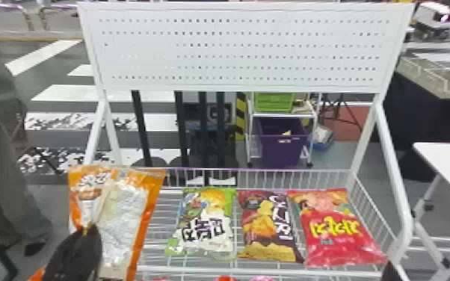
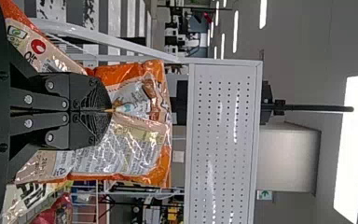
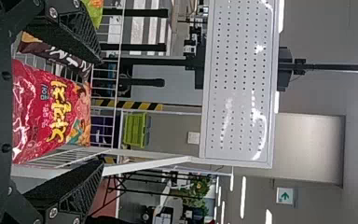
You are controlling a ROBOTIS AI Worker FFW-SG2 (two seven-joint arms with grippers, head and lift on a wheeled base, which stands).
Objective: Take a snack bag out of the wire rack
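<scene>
One orange snack bag, held at left; three in the wire rack

Item: orange-edged snack bag (image 1: 145, 220), lower left of the frame, glossy and creased, a pale silvery panel down its face, folded where pinched. The left gripper (image 1: 92, 228) has its jaws clamped on it, covering part of the bag's lower left. 
Wire rack (image 1: 291, 170), lower centre to right, holding, left to right: green-and-white bag (image 1: 207, 224); maroon bag (image 1: 267, 228); red bag (image 1: 340, 231), yellow lettering. 
Right gripper (image 1: 425, 268): bottom right corner, jaws apart. 
White perforated panel (image 1: 235, 50): across the top. 
Purple bin (image 1: 282, 147): behind the rack.
</scene>
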